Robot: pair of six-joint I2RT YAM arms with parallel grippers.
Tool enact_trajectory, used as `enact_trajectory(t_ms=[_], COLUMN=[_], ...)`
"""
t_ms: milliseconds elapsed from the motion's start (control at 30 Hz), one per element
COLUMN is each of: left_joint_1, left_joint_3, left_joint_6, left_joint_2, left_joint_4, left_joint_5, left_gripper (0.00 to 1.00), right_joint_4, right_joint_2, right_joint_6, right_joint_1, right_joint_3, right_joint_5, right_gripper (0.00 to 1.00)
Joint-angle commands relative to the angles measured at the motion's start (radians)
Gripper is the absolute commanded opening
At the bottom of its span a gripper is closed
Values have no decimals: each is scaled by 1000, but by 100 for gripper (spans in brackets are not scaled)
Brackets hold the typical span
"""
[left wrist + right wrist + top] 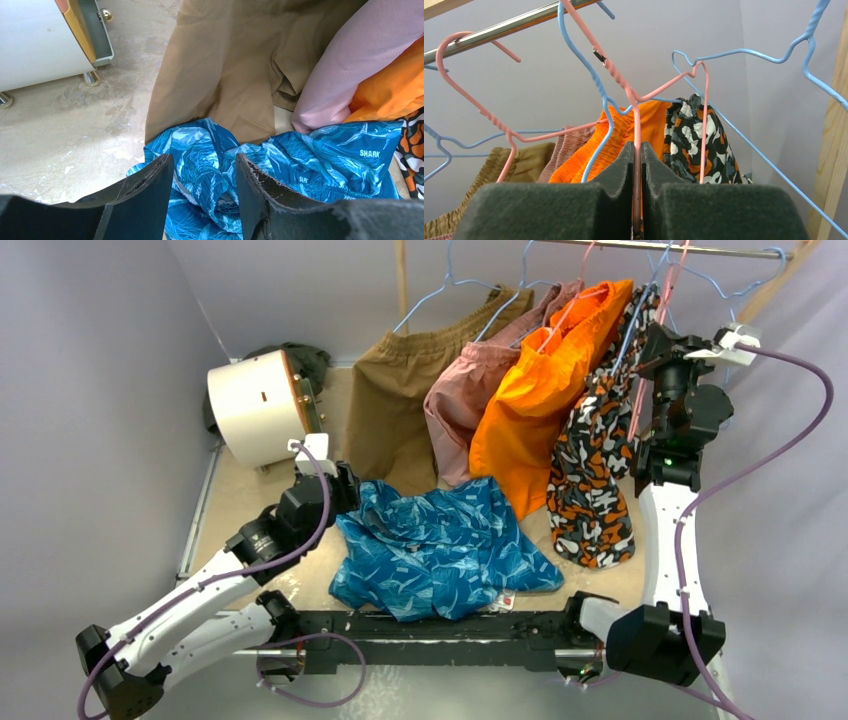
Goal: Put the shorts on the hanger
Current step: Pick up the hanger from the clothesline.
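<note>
While the right gripper (637,200) pinches the hanger (636,127) at two o'clock, the left gripper (204,167) gapes open over the shorts (440,545), not yet hung.

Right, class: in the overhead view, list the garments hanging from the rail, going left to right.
brown shorts → pink shorts → orange shorts → black, white and orange patterned garment

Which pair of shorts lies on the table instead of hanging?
The shiny blue-and-teal patterned shorts, crumpled on the table; the brown shorts, pink shorts, orange shorts and camouflage shorts all hang.
</note>
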Motion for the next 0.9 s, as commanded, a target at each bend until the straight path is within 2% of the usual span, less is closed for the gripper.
enact_trajectory(t_ms=[0, 100, 167, 467, 700, 867], left_joint_1=[5, 7, 8, 11, 11, 11], left_joint_3=[39, 39, 39, 38, 39, 39], left_joint_6=[-16, -16, -18, -19, -20, -20], left_joint_2=[4, 5, 4, -4, -7, -9], left_joint_4=[43, 47, 47, 43, 46, 43], left_joint_5=[15, 23, 25, 28, 38, 31], left_gripper=[48, 48, 48, 48, 48, 48], right_joint_4=[68, 55, 41, 7, -130, -224], right_joint_2=[-41, -50, -51, -77, -24, 50], right_joint_6=[-45, -68, -81, -121, -95, -50], right_joint_1=[-5, -5, -5, -5, -5, -5], right_joint_3=[21, 25, 33, 63, 202, 300], right_joint_5=[5, -2, -3, 1, 23, 66], right_gripper=[14, 25, 29, 37, 51, 51])
